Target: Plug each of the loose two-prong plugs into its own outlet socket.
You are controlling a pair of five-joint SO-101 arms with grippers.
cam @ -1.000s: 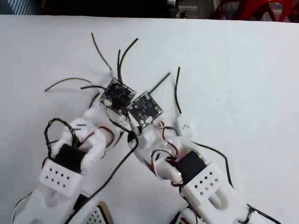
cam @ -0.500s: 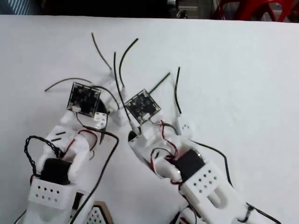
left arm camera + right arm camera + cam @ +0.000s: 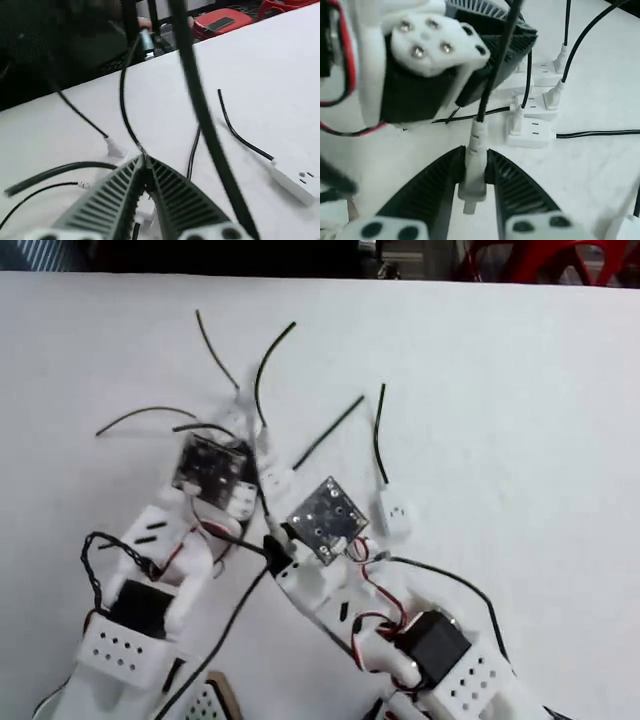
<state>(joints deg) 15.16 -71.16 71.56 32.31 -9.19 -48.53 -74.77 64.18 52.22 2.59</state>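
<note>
My right gripper [image 3: 474, 152] is shut on a white two-prong plug [image 3: 471, 186] whose black cord rises past the left arm's wrist [image 3: 430, 55]. Beyond it lies a white outlet block [image 3: 532, 134] with two plugs standing in it. My left gripper [image 3: 145, 167] is shut, with nothing between its fingers and a thin black cord behind the tips. In the high view the left gripper [image 3: 245, 502] sits beside an outlet block [image 3: 275, 480], and the right gripper [image 3: 276, 543] is just in front of it.
Another white outlet [image 3: 395, 512] lies right of the arms, its cord running to the back. Several loose black cords [image 3: 225, 355] fan out behind the blocks. A loose white plug [image 3: 115, 147] lies on the white table [image 3: 500, 390].
The left arm swung out to the left, then came back toward the centre outlet block. The right arm drew back toward the table's front with the plug.
</note>
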